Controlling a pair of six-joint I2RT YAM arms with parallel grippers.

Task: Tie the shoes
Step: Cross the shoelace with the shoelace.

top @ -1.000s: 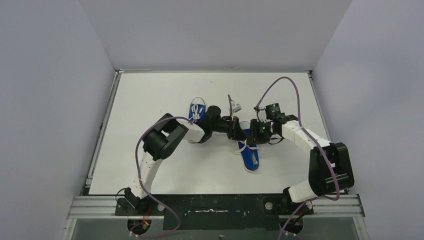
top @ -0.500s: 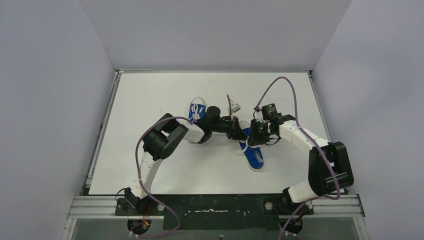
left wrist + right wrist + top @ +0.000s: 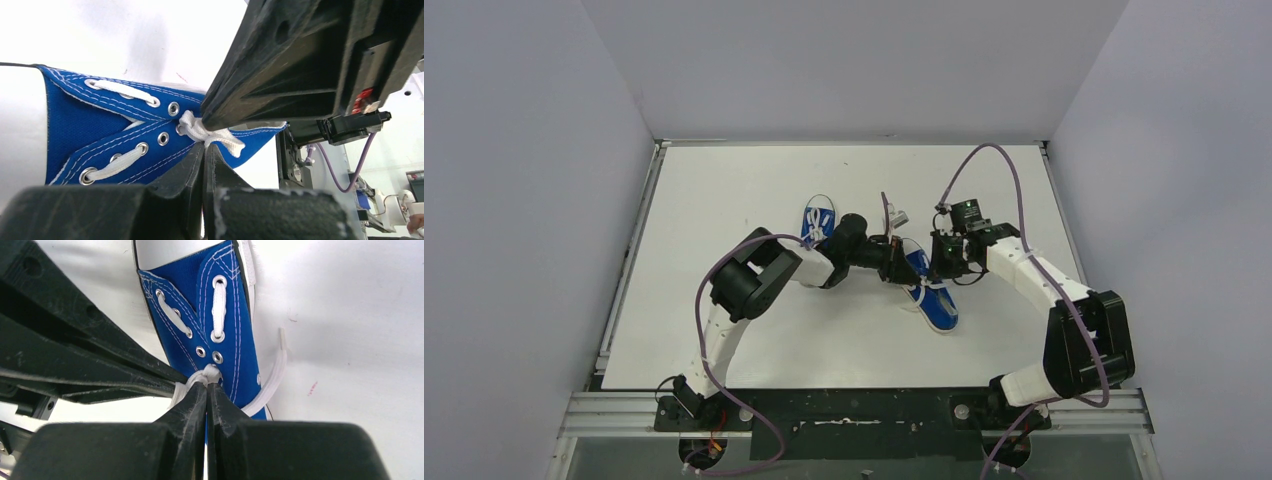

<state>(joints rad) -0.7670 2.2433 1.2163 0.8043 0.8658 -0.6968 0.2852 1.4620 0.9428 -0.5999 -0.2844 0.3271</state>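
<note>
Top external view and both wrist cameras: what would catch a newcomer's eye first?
Both grippers meet mid-table over one blue sneaker. The left gripper and right gripper are each pinched shut on its white lace, at the same bunched spot beside the empty eyelets. The second blue sneaker lies farther back and to the left, partly hidden by the left arm.

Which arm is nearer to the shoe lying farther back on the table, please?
Left. The left arm passes close beside the far shoe; the right arm is beyond the near shoe, whose lace the left gripper and right gripper pinch.
</note>
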